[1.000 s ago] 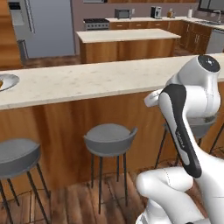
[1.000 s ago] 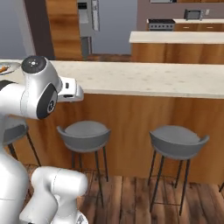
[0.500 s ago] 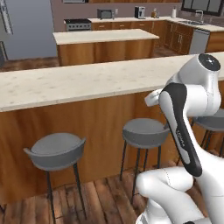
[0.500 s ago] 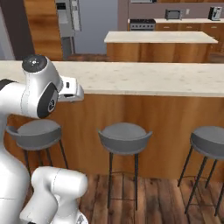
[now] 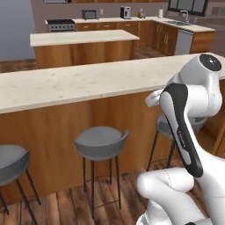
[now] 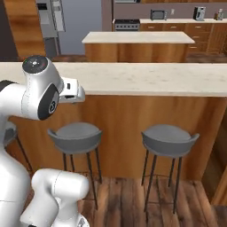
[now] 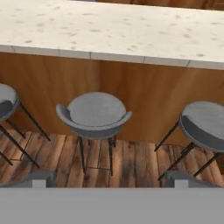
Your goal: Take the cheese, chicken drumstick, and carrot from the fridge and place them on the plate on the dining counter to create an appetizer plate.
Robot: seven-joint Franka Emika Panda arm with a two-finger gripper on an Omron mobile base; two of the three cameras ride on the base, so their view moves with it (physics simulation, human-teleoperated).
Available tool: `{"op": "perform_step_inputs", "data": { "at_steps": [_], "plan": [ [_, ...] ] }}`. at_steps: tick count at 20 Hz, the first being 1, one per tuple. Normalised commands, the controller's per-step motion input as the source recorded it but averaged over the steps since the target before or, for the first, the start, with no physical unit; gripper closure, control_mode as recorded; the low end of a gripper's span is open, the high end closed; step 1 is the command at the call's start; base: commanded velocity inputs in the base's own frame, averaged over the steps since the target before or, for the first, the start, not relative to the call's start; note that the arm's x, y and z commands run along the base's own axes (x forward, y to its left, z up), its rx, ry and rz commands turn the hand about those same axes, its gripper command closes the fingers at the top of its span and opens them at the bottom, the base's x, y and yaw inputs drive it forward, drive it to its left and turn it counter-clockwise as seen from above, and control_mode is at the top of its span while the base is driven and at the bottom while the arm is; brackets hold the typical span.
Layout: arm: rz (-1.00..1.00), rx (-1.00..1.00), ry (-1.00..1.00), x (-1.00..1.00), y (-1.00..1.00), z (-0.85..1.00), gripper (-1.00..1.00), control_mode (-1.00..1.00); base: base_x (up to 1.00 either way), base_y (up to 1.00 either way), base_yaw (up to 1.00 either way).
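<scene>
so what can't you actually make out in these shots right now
- Fridge: in the right base view a broad part of its front at the top, left of centre, cut by the frame edge; door state and contents unreadable.
- Dining counter: its ends run off both sides in the left base view.
- Gripper: in the hand view only the two finger tips rise at the bottom, wide apart, nothing between them.
- Back-counter appliances: too small to make out in detail.

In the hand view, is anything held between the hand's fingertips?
No, the fingertips stand wide apart with nothing between them, above a grey stool.
</scene>
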Motion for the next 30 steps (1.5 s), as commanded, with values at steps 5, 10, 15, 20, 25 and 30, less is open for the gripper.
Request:
{"op": "perform_step_inputs", "data": {
  "at_steps": [5,10,15,20,25,30],
  "plan": [
    [0.00,0.00,0.00,0.00,0.00,0.00,-1.00,1.00,0.00,-1.00,-0.07],
    [0.00,0.00,0.00,0.00,0.00,0.00,-1.00,1.00,0.00,-1.00,-0.06],
    [0.00,0.00,0.00,0.00,0.00,0.00,-1.00,1.00,0.00,-1.00,-0.07],
    [0.00,0.00,0.00,0.00,0.00,0.00,-1.00,1.00,0.00,-1.00,-0.07],
    [0.00,0.00,0.00,0.00,0.00,0.00,-1.00,1.00,0.00,-1.00,-0.07],
    [0.00,0.00,0.00,0.00,0.00,0.00,-1.00,1.00,0.00,-1.00,-0.07]
  ]
}}
